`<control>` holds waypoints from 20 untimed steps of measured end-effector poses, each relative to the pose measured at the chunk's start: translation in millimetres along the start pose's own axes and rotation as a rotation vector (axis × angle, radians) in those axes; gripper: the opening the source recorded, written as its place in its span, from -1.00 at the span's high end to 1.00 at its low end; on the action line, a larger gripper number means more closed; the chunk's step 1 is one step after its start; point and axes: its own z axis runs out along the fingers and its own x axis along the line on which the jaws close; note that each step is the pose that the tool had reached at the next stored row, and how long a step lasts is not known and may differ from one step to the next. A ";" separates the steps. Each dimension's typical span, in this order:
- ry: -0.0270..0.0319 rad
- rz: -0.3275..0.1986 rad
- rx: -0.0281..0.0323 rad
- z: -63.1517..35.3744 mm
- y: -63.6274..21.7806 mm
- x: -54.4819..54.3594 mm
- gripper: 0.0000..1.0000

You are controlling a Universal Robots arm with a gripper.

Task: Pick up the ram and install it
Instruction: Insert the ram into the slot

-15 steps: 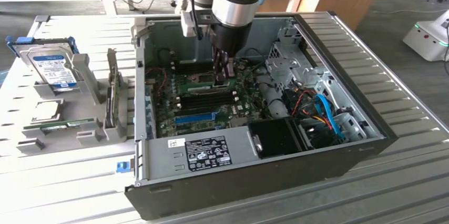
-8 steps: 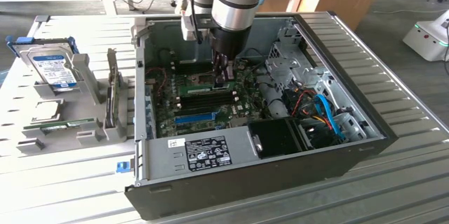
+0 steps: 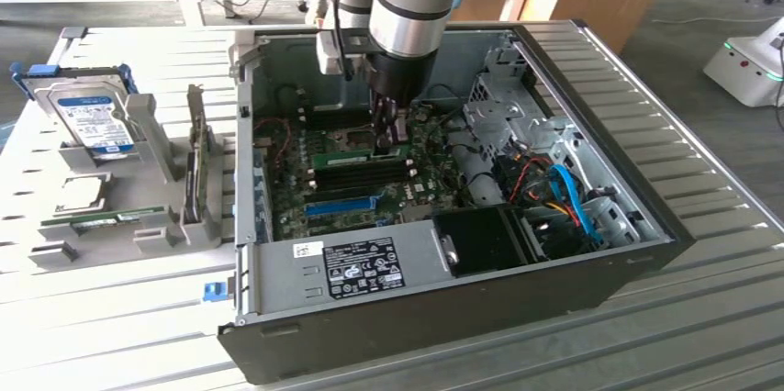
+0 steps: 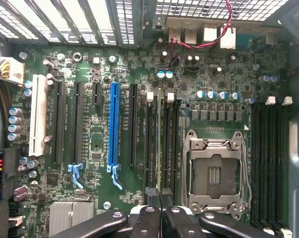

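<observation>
The ram point(image 3: 355, 158) is a thin green stick held on edge above the memory slots of the motherboard, inside the open computer case point(image 3: 515, 295). In the wrist view the ram point(image 4: 161, 144) shows edge-on between two white slot clips and runs straight in between my fingertips. My gripper point(image 3: 392, 145) reaches down into the case at the end of the stick toward the exterior view's right. The gripper point(image 4: 161, 194) is shut on the ram, with a dark fingertip point(image 4: 152, 192) on either side of the thin board.
A long blue slot point(image 4: 113, 124) and black slots lie beside the ram; the bare CPU socket point(image 4: 216, 171) lies on its other side. On the exterior view's left, a fixture holds a silver hard drive point(image 3: 92, 120) and another green stick point(image 3: 117, 218). Cables point(image 3: 564, 198) crowd the case's right.
</observation>
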 end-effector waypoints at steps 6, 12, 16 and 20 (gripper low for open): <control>-0.0002 0.000 0.0001 0.0 -1.8 0.0 0.76; -0.0001 0.000 0.0000 -0.3 -6.3 0.0 0.76; -0.0002 0.000 0.0000 -0.3 -6.4 0.0 0.76; -0.0005 0.007 0.0004 -0.2 -6.4 0.0 0.76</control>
